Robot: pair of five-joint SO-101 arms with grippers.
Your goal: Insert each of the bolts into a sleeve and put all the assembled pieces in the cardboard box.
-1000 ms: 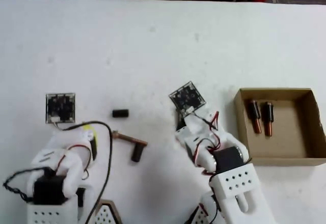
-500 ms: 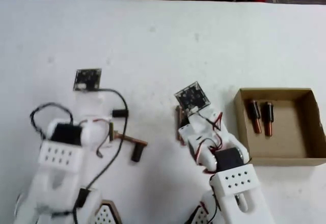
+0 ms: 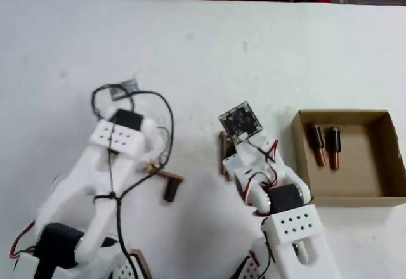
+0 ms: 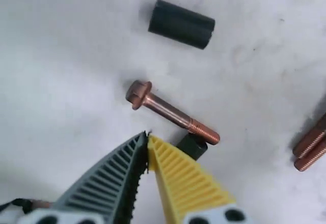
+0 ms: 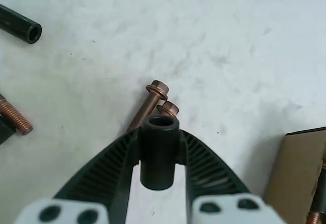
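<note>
My left gripper (image 4: 147, 137) is shut and empty, its tips just beside the head of a copper bolt (image 4: 170, 112) lying on the white table. One loose black sleeve (image 4: 182, 24) lies beyond that bolt, and another (image 4: 193, 145) sits at its threaded end. In the high view the same bolt (image 3: 163, 175) and sleeve (image 3: 170, 190) lie beside the left arm (image 3: 120, 136). My right gripper (image 5: 159, 132) is shut on a black sleeve (image 5: 159, 155), held upright above two bolts (image 5: 151, 104) lying side by side. The cardboard box (image 3: 346, 198) holds two assembled pieces (image 3: 316, 142).
The box stands to the right of the right arm (image 3: 279, 196), close to it. The two bolts (image 3: 223, 155) lie between the arms. Open white table stretches behind both arms to the far edge.
The left arm has swung out from the near edge toward the table's middle and now covers the loose sleeve. The right arm has shifted slightly, baring the two bolts beside it.
</note>
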